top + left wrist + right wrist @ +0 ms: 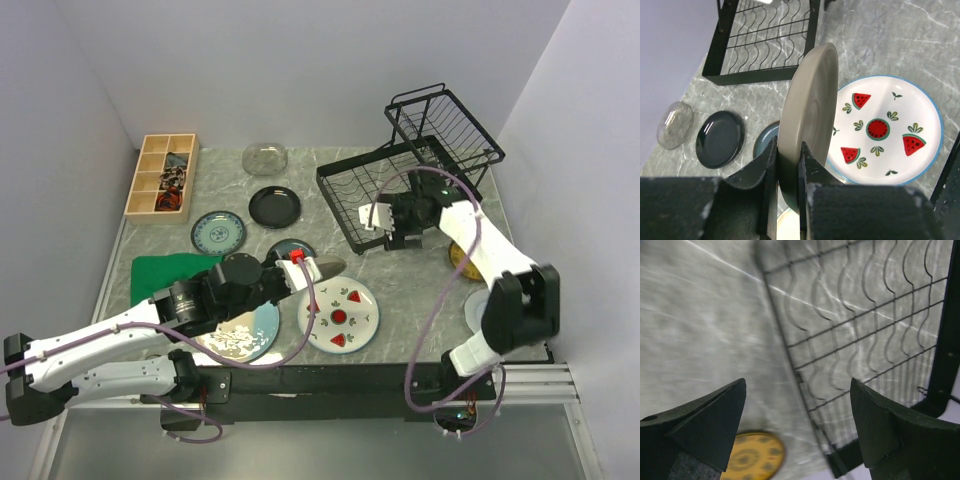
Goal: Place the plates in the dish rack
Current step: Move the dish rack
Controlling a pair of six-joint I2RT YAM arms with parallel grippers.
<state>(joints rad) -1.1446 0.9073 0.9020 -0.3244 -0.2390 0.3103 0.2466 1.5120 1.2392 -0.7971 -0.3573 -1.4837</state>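
Round taupe ceramic plate (810, 110) stands on edge, its rim clamped between the left gripper (788, 155) jaws, above white watermelon-print plate (890, 130). Left arm (120, 335) reaches high, forward and rightward. Right gripper (797, 415) spread wide, empty, over black wire dish rack (865, 340) edge.

Surface (230, 170): grey marble-look top, smooth, faint sheen.
Dish rack (350, 190): thin metal wire, black coating, satin.
Taupe plate (807, 115): ceramic look, smooth, eggshell glaze, low shine.
Watermelon plate (885, 130): white glaze, glossy, printed pattern.
Black plate (274, 207): high gloss, catches light at the rim.
Glass plate (265, 158): clear, looks textured.
Cloth (165, 272): green fabric, matt.
Box (168, 138): pale wood, no visible varnish.
Left claw (788, 152): black plastic, grainy matt, white scuffs on edges.
Right claw (797, 385): same matt black, with a grey felt-like patch low on one finger.
Arm shells (110, 335): white plastic, slight gloss.
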